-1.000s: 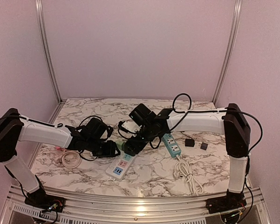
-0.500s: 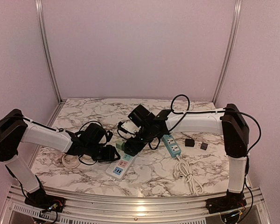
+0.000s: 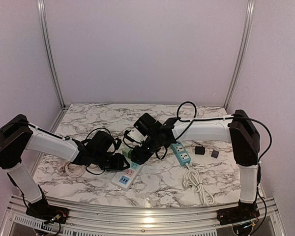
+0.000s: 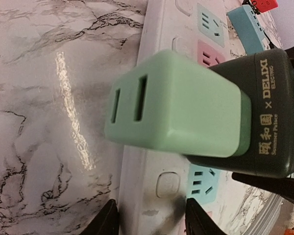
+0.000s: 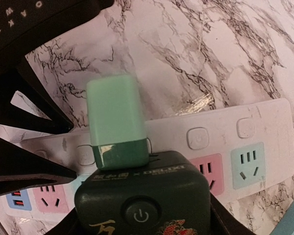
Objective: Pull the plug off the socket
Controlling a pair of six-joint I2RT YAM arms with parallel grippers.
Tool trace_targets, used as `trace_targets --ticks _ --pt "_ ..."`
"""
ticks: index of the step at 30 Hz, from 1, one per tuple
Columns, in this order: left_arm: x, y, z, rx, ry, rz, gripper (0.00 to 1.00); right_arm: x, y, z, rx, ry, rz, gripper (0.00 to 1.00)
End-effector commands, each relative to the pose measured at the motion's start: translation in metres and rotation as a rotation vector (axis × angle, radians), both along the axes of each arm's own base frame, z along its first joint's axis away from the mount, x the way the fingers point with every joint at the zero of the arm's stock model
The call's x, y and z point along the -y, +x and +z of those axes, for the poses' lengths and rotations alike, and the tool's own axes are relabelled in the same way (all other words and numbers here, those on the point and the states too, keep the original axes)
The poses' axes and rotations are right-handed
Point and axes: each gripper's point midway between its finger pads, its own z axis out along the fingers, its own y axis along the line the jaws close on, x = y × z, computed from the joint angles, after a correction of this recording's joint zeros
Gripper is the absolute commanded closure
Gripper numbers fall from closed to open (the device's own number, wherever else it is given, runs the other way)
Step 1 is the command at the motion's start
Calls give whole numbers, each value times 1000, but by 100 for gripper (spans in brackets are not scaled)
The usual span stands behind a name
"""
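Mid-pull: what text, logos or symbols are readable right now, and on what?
"DELIXI ELECTRIC x 颐和园 Summer Palace": side of the dark green adapter block.
Power symbol: round button on that block's top.
"OAK", cut off: black arm housing, right wrist view.
Gold characters below the button: cropped, unreadable.

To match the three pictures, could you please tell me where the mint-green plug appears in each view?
Top external: mint-green plug, a small green patch at centre, between the arms' wrists.
Left wrist: plug fills the centre, slots facing left.
Right wrist: plug left of centre, above the dark green block.
Shared landmark: the white power strip.
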Motion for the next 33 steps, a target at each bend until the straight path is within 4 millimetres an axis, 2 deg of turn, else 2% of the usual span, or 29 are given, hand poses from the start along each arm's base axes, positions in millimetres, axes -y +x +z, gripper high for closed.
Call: trace_targets --ticks 1,8,12,17,28,33 --pt "-30 -25 -51 -104 212 0 53 -12 -8 10 5 25 14 41" --pt "-40 -32 -62 -119 298 -5 53 -13 -2 29 55 69 0 61" --pt "-44 -34 -65 -122 319 -3 53 -11 0 39 82 86 -12 66" --pt "-47 -37 -69 -133 331 -1 53 -8 4 58 134 119 -31 66" --pt "-54 -46 -77 -161 340 6 53 4 13 67 181 117 -94 68" --pt "-57 -51 -79 -172 338 13 53 2 13 76 183 144 -92 69"
